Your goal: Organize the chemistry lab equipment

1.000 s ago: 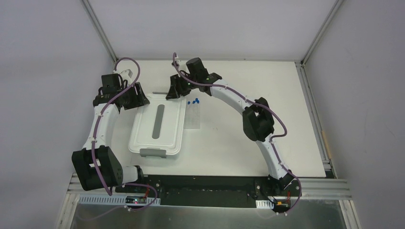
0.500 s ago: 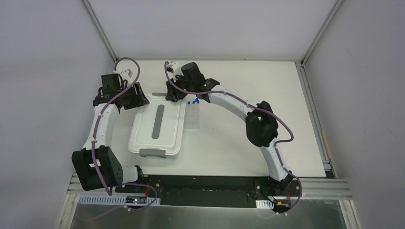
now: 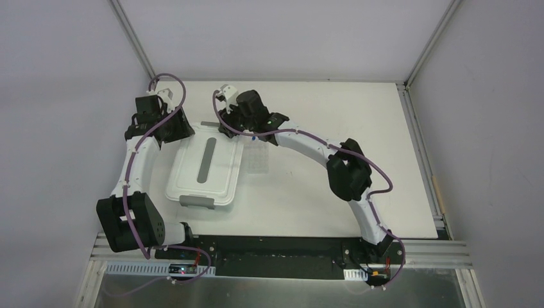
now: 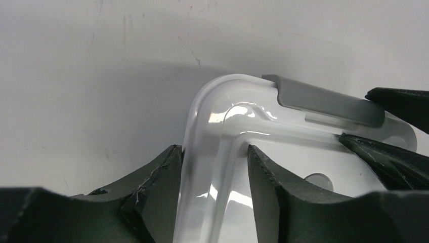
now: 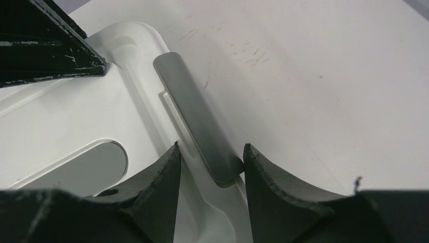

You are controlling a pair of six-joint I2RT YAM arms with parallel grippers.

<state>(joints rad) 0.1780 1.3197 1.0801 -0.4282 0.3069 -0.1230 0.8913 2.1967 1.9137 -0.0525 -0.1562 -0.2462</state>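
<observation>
A bin with a white lid (image 3: 204,168) lies left of centre on the table. In the left wrist view my left gripper (image 4: 212,148) straddles the raised rim at the lid's (image 4: 283,152) far-left corner, its jaws closing on it. My right gripper (image 5: 210,146) is closed over the lid's far edge and the end of its grey latch (image 5: 195,116). From above, the left gripper (image 3: 174,125) and the right gripper (image 3: 226,123) sit side by side at the bin's far end. A clear tube rack (image 3: 258,162) lies right of the bin, with small blue caps (image 3: 256,137) partly hidden under the right arm.
A second grey latch (image 3: 195,201) is on the bin's near end. The right arm (image 3: 346,170) arches over the middle of the table. The table's left edge runs close beside the left arm (image 3: 131,173). Grey walls stand around the table.
Both grippers have moved left and closed a little. The bin has slid left with them and turned slightly, leaving the rack more exposed.
</observation>
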